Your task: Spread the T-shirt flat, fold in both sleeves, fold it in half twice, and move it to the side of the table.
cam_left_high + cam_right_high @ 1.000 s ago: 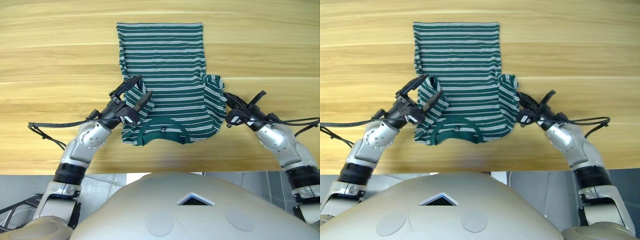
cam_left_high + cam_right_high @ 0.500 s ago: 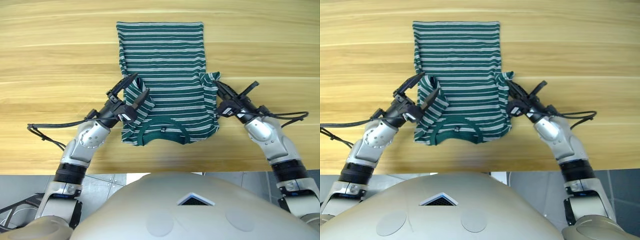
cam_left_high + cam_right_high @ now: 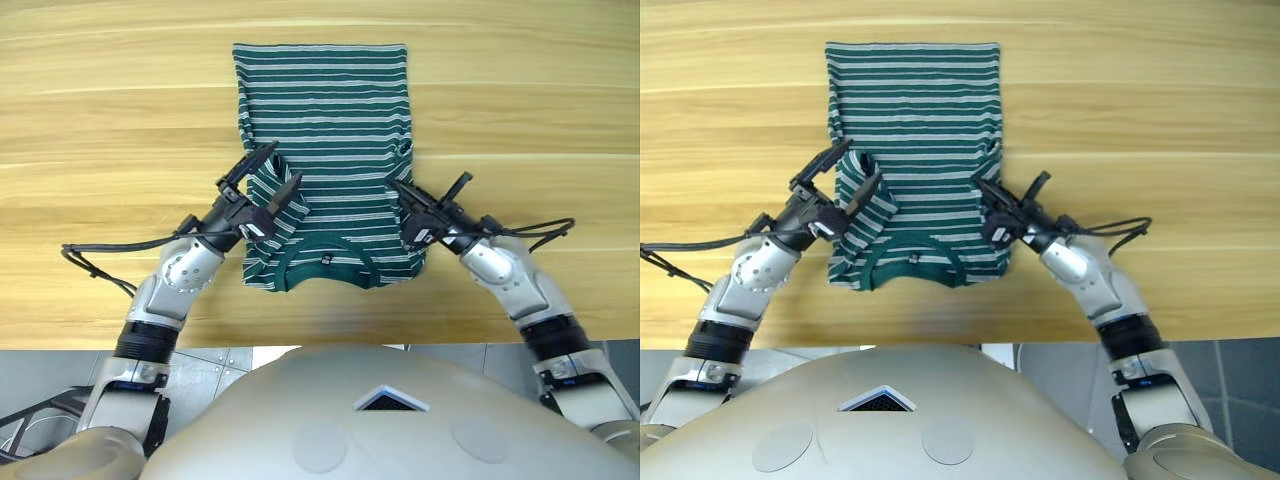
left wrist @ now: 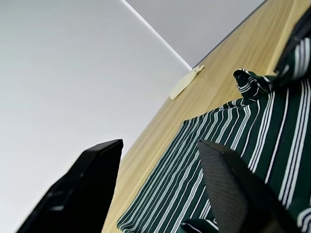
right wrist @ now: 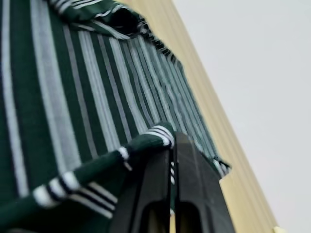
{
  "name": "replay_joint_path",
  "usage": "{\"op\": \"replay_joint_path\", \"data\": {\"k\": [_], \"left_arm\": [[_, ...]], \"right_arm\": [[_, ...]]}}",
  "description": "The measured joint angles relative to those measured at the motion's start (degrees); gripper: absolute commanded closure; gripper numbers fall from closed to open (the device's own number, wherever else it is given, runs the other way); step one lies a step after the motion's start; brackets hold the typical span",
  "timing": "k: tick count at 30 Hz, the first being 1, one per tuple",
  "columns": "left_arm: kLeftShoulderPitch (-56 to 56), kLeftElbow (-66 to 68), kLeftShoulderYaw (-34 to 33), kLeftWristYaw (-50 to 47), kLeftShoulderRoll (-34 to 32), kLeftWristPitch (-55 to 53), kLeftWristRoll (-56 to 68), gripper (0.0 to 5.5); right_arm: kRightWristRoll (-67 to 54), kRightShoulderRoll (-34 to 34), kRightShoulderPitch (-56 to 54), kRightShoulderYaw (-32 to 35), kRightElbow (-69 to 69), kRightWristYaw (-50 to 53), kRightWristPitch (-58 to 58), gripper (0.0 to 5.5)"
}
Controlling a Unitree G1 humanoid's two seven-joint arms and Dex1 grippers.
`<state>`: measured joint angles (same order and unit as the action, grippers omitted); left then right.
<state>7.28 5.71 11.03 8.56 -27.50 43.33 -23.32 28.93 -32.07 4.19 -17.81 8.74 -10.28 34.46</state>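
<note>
1. Left eye view:
   - The T-shirt [image 3: 330, 120], green with pale stripes, lies on the wooden tabletop [image 3: 120, 100], collar toward the robot and hem on the far side.
   - The left sleeve [image 3: 268, 210] is folded in over the body.
   - The left pincer [image 3: 274, 176] has its fingers apart, one on each side of that folded sleeve. I cannot tell whether they touch the cloth.
   - The right pincer [image 3: 400, 192] has its fingers together, over the shirt's right side near the shoulder.
2. Right eye view:
   - Same layout. The T-shirt [image 3: 915, 100] sits mid-tabletop, straight, with the hem edge flat.
   - The left pincer [image 3: 847, 176] is spread at the left sleeve.
   - The right pincer [image 3: 987, 190] is pressed together at the right edge of the cloth.
3. Left wrist view:
   - The left pincer [image 4: 160, 145] is wide apart with nothing between its two dark fingers [image 4: 233, 184].
   - The striped T-shirt [image 4: 218, 145] lies beyond them on the tabletop [image 4: 233, 58].
   - A bunched bit of cloth is raised near the far dark finger of the other arm.
   - A small pale object [image 4: 186, 83] lies at the tabletop's far edge.
4. Right wrist view:
   - The right pincer [image 5: 170, 160] is clamped on a raised fold of the T-shirt [image 5: 73, 97], with a striped hem edge pinched between the fingers.
   - The rest of the shirt lies flat on the tabletop [image 5: 201, 97].
</note>
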Motion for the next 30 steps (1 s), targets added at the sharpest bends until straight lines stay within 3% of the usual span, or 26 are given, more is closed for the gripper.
{"op": "replay_joint_path", "data": {"k": [12,15,21,27,30], "left_arm": [[-0.55,1.19,-0.70,0.00,-1.44,0.04,-0.28,2.61],[-0.78,1.47,-0.74,-0.01,-1.78,0.05,-0.71,2.61],[-1.49,2.87,-1.12,-0.77,-1.96,0.08,-1.21,2.61],[-2.35,3.41,-1.21,-1.37,-1.75,0.10,-1.27,2.61],[-2.51,3.68,-1.20,-1.73,-1.49,0.16,-1.32,2.61]], "right_arm": [[1.22,-1.74,0.01,-0.70,0.80,-2.19,0.82,3.03],[0.67,-2.10,0.04,-0.35,0.33,-2.17,1.11,3.03],[-10.09,0.53,-5.34,8.07,-4.48,0.50,1.55,3.03],[-6.90,2.93,-11.86,9.35,5.70,4.92,-1.03,3.03],[0.41,4.10,-15.26,6.17,12.51,9.04,-1.78,3.03]]}}
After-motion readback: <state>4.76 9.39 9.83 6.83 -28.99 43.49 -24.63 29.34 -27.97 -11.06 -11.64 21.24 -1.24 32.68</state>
